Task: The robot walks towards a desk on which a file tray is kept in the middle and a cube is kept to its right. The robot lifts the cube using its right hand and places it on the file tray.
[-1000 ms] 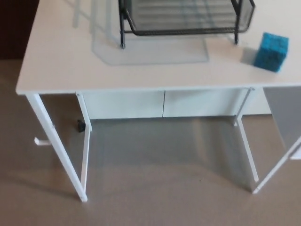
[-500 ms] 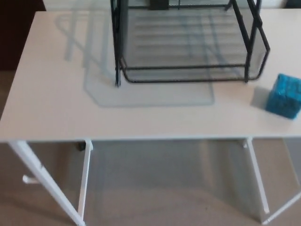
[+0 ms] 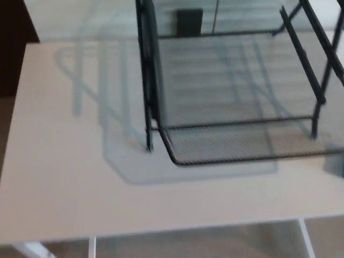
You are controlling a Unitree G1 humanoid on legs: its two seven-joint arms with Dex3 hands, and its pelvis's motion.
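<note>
The white table spread in from the left. The black mesh file tray stood at its middle, open front toward the robot, well placed to take something from above. At the far right edge a blurred bluish sliver, likely the cube, rested on the table just beside the tray. Neither hand showed, so I could not tell how the fingers were set.

Head view, robot body: nothing to log. Left hand not in view, right hand not in view; no forearm or casing shows, so colours, cables, screws and markings cannot be told. The picture's left edge holds only the white flat desk top, the right edge the black wire-mesh file tray and a blurred bluish sliver, likely the cube
</note>
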